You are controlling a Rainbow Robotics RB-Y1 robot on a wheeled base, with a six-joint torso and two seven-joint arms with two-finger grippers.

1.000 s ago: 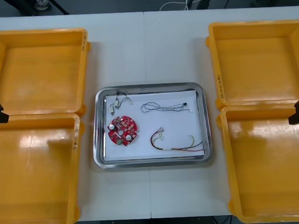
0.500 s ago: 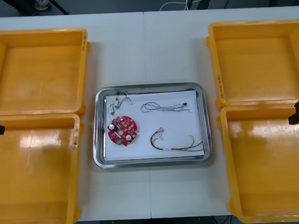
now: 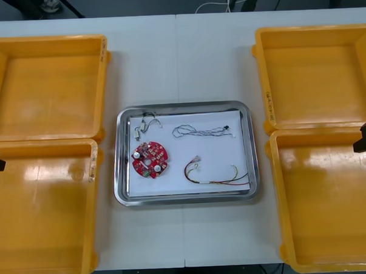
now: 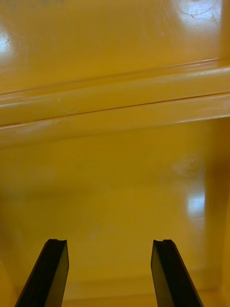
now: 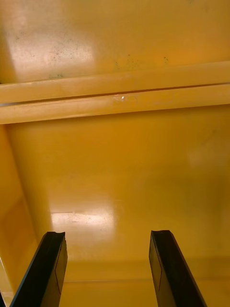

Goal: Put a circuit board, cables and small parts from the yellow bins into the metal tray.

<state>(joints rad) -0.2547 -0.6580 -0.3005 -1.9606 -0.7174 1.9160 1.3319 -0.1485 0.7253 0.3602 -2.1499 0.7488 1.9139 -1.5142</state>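
Metal tray (image 3: pixel 183 106): shiny rim, white inside, at table centre between the yellow bins (image 3: pixel 45 41), which stand two per side.
Contents:
- round red circuit board (image 3: pixel 150 159), flat, left half
- twisted blue-and-white cable (image 3: pixel 198 131), far right part
- red-and-yellow cable (image 3: pixel 214 175), looped, near right part
- small metal part (image 3: pixel 136 132) and short dark cable (image 3: pixel 149 119), far left corner

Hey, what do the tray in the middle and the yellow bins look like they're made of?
Metal tray: likely polished steel or aluminium; its rim is silvery and mirror-like. Its white inside looks matte, perhaps paper. Yellow bins: probably moulded plastic, glossy, with glare patches and rounded rims.
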